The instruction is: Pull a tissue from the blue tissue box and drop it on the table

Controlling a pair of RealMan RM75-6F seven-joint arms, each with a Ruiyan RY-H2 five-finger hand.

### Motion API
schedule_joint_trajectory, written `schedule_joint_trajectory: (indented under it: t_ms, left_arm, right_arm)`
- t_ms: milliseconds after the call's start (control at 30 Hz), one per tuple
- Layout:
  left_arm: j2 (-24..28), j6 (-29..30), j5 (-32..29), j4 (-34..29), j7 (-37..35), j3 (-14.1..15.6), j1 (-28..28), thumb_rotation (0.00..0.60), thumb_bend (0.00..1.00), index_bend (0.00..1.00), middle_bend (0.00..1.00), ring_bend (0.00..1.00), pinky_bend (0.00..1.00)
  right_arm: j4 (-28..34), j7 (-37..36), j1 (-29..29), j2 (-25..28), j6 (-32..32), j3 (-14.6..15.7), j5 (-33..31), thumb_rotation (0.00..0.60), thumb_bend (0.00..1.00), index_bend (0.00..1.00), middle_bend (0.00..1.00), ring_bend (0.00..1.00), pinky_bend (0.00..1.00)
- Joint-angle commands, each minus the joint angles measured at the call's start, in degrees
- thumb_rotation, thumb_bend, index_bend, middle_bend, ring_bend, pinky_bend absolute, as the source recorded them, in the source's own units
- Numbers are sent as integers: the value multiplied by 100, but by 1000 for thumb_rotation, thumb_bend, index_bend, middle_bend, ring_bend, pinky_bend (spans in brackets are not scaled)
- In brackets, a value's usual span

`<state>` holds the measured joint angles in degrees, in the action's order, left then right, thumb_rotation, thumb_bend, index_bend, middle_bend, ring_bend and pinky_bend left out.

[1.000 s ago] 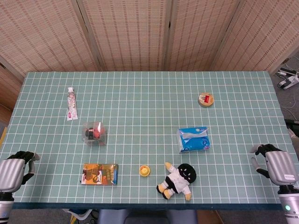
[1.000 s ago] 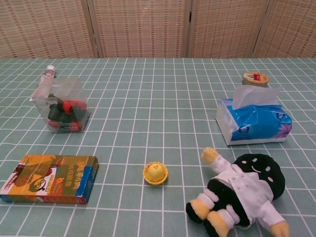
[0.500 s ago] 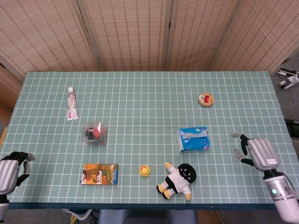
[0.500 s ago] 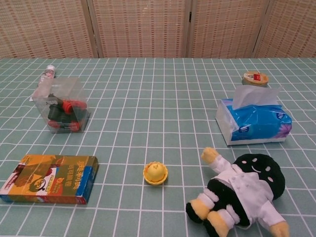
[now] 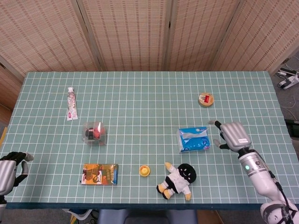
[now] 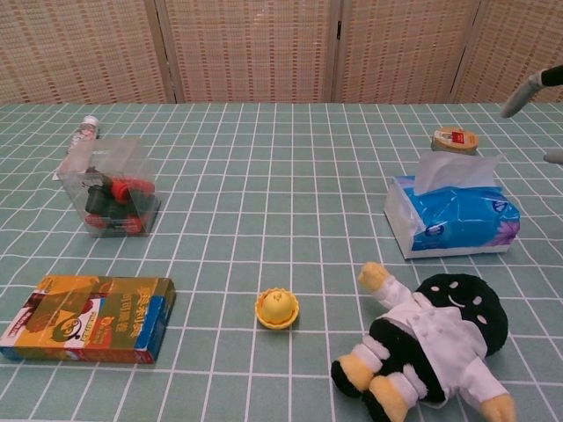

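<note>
The blue tissue box (image 5: 193, 139) lies right of the table's middle, and a white tissue (image 6: 454, 170) stands up out of its top in the chest view, where the blue tissue box (image 6: 456, 219) sits at the right. My right hand (image 5: 231, 134) hovers just right of the box with fingers spread, holding nothing. In the chest view only its fingertips (image 6: 523, 92) show at the upper right edge. My left hand (image 5: 10, 170) hovers over the table's near left corner, fingers curled in, empty.
A plush doll (image 5: 178, 180) lies just in front of the box. A small round tin (image 5: 205, 99) sits behind it. A yellow cap (image 5: 145, 171), a snack box (image 5: 99, 173), a clear container (image 5: 94, 133) and a tube (image 5: 71, 103) lie to the left.
My right hand has moved from the table's right edge inward and forward to beside the tissue box. My left hand has slid a little further toward the left edge.
</note>
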<state>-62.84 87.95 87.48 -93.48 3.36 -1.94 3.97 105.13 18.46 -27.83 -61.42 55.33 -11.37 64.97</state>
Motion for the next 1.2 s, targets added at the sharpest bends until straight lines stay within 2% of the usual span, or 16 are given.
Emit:
schedule_joint_trajectory:
  t_ms: [33, 233, 400, 467, 567, 667, 733, 967, 1200]
  left_arm:
    - [13, 18, 8, -4, -29, -2, -10, 600, 395, 576, 495, 387, 520]
    - [51, 41, 1, -7, -116, -14, -27, 600, 395, 576, 495, 387, 520]
    - [77, 63, 0, -7, -175, -23, -41, 600, 395, 576, 495, 387, 520]
    - [85, 69, 1, -11, -192, -26, -45, 600, 395, 576, 495, 387, 520]
    - [93, 74, 11, -14, -203, -24, -50, 600, 395, 575, 495, 387, 520]
    - [97, 76, 19, -18, -207, -22, -52, 600, 395, 576, 495, 387, 520]
    - [97, 72, 20, -17, -207, -22, -51, 600, 395, 576, 495, 387, 520]
    - [79, 37, 23, -6, -164, -13, -42, 600, 395, 576, 495, 387, 520]
    - [56, -8, -7, 6, -116, -17, -28, 600, 395, 576, 495, 387, 520]
  right_arm:
    - [-2, 347, -296, -224, -200, -24, -375, 600, 266, 241, 1000, 979, 1000]
    - [-85, 759, -668, -547, -339, 48, -877, 600, 266, 259, 1000, 979, 1000]
    - [-179, 1043, -904, -755, -362, 154, -1216, 600, 278, 381, 1000, 979, 1000]
    - [-223, 1162, -986, -825, -325, 191, -1344, 600, 333, 462, 1000, 981, 1000]
    - [-275, 1297, -1066, -936, -174, 209, -1480, 600, 469, 609, 1000, 996, 1000]
    - [-246, 1351, -1079, -995, 69, 197, -1475, 600, 557, 707, 1000, 1000, 1000]
    - [-180, 1323, -1058, -984, 209, 180, -1419, 600, 587, 738, 1000, 1000, 1000]
    - [290, 1149, -938, -688, 667, 100, -986, 600, 604, 752, 1000, 1000, 1000]
    - [940, 1121, -843, -222, 1166, -111, -570, 600, 604, 752, 1000, 1000, 1000]
